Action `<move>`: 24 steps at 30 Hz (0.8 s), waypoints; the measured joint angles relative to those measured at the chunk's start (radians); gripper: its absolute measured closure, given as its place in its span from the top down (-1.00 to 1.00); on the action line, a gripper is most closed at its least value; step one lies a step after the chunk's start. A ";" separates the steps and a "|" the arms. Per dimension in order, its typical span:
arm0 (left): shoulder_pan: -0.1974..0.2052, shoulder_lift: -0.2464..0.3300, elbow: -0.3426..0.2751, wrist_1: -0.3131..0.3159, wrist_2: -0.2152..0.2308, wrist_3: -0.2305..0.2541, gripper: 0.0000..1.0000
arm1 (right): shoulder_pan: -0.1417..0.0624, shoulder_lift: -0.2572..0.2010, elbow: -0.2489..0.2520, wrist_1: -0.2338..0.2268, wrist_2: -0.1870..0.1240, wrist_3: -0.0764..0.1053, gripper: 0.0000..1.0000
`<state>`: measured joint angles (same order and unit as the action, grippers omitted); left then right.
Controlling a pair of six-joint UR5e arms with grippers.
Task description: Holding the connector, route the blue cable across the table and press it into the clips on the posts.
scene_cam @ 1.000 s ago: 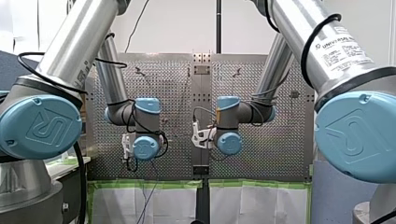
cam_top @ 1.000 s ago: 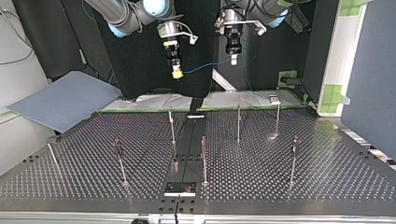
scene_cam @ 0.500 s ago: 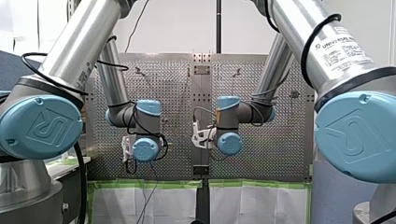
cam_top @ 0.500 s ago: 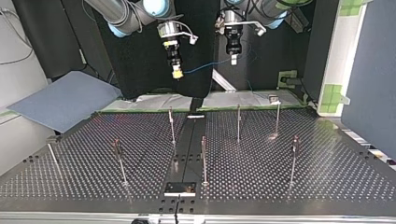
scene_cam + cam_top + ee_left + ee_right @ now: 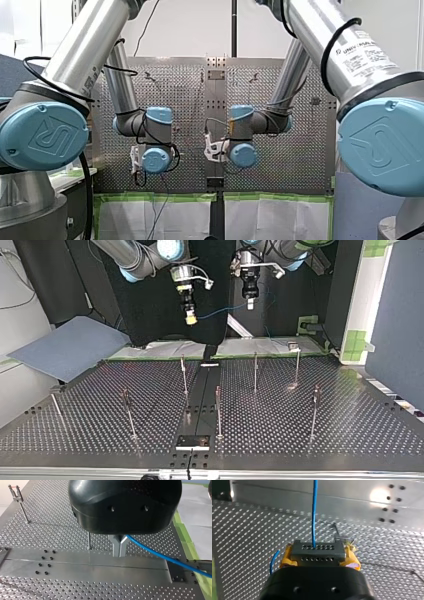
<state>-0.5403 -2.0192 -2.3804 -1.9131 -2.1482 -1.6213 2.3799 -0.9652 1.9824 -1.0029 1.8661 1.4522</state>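
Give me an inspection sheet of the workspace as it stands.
Surface: perforated table, plain strip down its middle.
Job's things: connector held; blue cable strung in air between grippers; posts upright, no cable on them.
Clutter: nothing seen.
Grippers: my right gripper shut on connector; my left gripper shut on blue cable.
Cables: black lead at table's edge.
Surroundings: blue-grey sheet; green tape.

My left arm (image 5: pixel 82 50) and my right arm (image 5: pixel 310 30) are built of silver tubes capped in pale blue (logos (image 5: pixel 47 136) embossed at 9 and 3 o'clock) and looped by black cables (image 5: pixel 324 55). My left pincer (image 5: pixel 119 551) is housed in black; my right pincer (image 5: pixel 318 553) is padded yellow.
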 joint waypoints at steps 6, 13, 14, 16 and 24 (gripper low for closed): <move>0.000 0.000 0.000 0.000 0.000 0.000 -1.00 | 0.001 0.061 -0.028 0.061 0.030 -0.005 -1.00; 0.000 0.000 0.000 0.000 0.000 0.000 -1.00 | 0.002 0.098 -0.030 0.117 0.033 -0.005 -1.00; 0.000 0.000 0.000 0.000 0.000 0.000 -1.00 | 0.002 0.099 -0.030 0.118 0.033 -0.005 -1.00; 0.000 0.000 0.000 0.000 0.000 0.000 -1.00 | 0.002 0.100 -0.030 0.121 0.033 -0.005 -1.00; 0.015 0.017 -0.017 -0.017 -0.017 0.017 -1.00 | 0.005 0.082 -0.049 0.129 0.037 0.002 -1.00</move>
<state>-0.5251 -2.0023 -2.3973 -1.9299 -2.1652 -1.6044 2.3845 -0.8830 1.9335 -0.8739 1.9033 1.4541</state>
